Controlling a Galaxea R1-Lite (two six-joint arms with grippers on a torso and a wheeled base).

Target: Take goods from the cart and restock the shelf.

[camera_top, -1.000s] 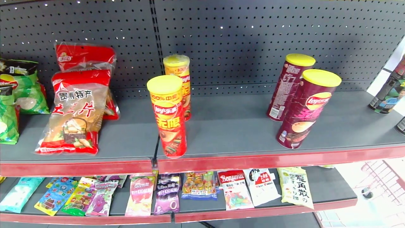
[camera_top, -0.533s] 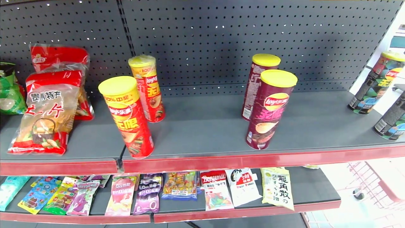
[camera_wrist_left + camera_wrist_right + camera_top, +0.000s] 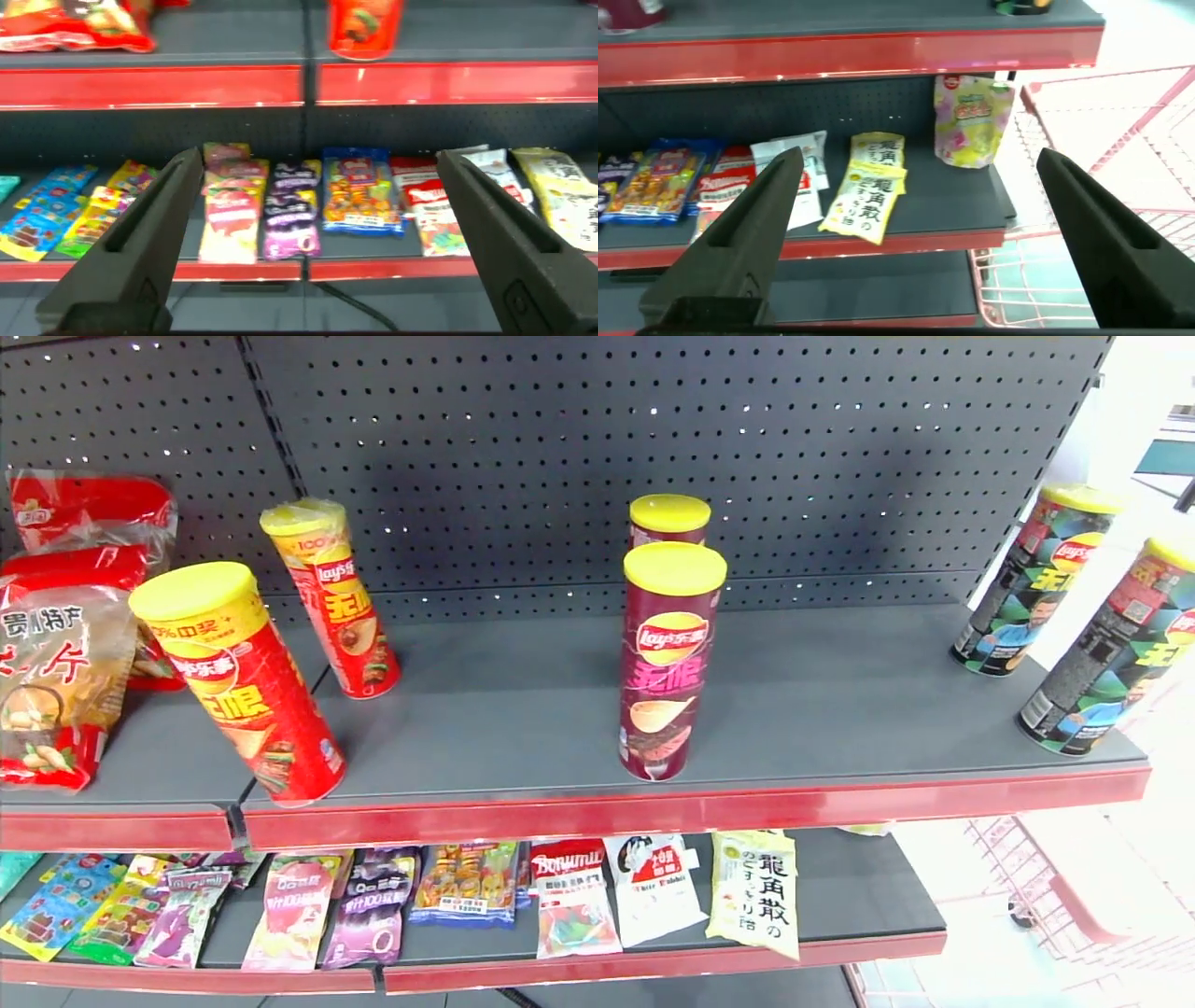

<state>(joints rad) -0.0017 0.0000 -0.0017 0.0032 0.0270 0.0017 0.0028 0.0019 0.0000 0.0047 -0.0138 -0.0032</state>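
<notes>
Left end effector [image 3: 320, 161], right end effector [image 3: 922, 157] spread wide (empty); pink wire cart [image 3: 1083, 140] beside red-edged shelf [image 3: 747, 807].

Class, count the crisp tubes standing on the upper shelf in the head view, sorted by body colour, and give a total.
Red tubes: 2
Maroon tubes: 2
Black patterned tubes: 2
Total: 6

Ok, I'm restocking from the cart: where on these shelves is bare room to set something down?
Upper shelf: a wide bare patch between the red canisters and the maroon canisters, another between the maroon ones and the dark canisters. Lower shelf: crowded with candy packets, bare only past the yellow packet at its right end.
</notes>
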